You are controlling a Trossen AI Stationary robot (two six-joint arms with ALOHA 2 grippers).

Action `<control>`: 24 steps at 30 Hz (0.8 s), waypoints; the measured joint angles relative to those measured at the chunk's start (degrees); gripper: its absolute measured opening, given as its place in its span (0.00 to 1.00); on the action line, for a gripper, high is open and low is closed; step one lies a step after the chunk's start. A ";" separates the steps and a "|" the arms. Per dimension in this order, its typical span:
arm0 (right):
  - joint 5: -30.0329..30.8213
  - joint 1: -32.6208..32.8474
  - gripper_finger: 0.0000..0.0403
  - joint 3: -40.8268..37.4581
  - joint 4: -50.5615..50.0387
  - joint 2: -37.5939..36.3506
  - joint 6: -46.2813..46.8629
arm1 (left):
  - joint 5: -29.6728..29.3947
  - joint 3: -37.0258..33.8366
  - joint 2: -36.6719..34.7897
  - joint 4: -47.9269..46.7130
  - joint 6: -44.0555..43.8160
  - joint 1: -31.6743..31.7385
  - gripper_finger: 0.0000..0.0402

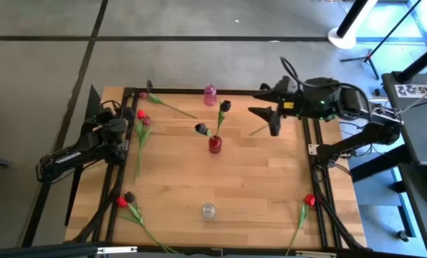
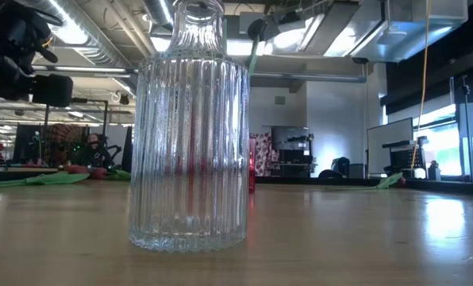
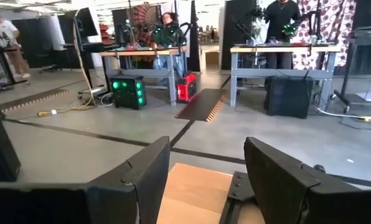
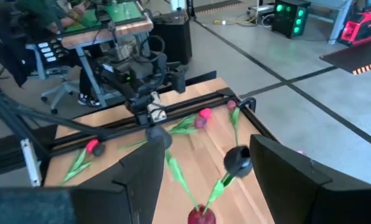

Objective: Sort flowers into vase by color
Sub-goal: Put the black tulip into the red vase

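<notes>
Partly hidden red vase [image 2: 251,163] behind clear vase [image 2: 189,127], stems blurred

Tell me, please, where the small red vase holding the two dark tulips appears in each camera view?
High view: the red vase stands at the table's centre, two dark tulips rising from it.
Low view: only a red sliver shows behind the clear ribbed vase.
Left wrist view: not in it.
Right wrist view: at the bottom edge, between the right gripper's fingers.
Shared landmark: the dark tulips, seen in the high, low and right wrist views.
</notes>
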 joint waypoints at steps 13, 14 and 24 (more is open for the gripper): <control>9.57 5.58 0.59 3.87 -5.87 -1.13 0.48 | 4.86 0.00 0.00 12.05 -51.46 -0.01 0.51; 9.64 5.56 0.59 3.87 -5.84 -1.20 0.20 | 4.94 -0.02 0.00 12.10 -53.52 0.00 0.51; 12.76 5.58 0.59 3.87 -5.03 -1.24 -4.59 | 49.24 -0.02 4.80 40.33 -38.99 0.22 0.51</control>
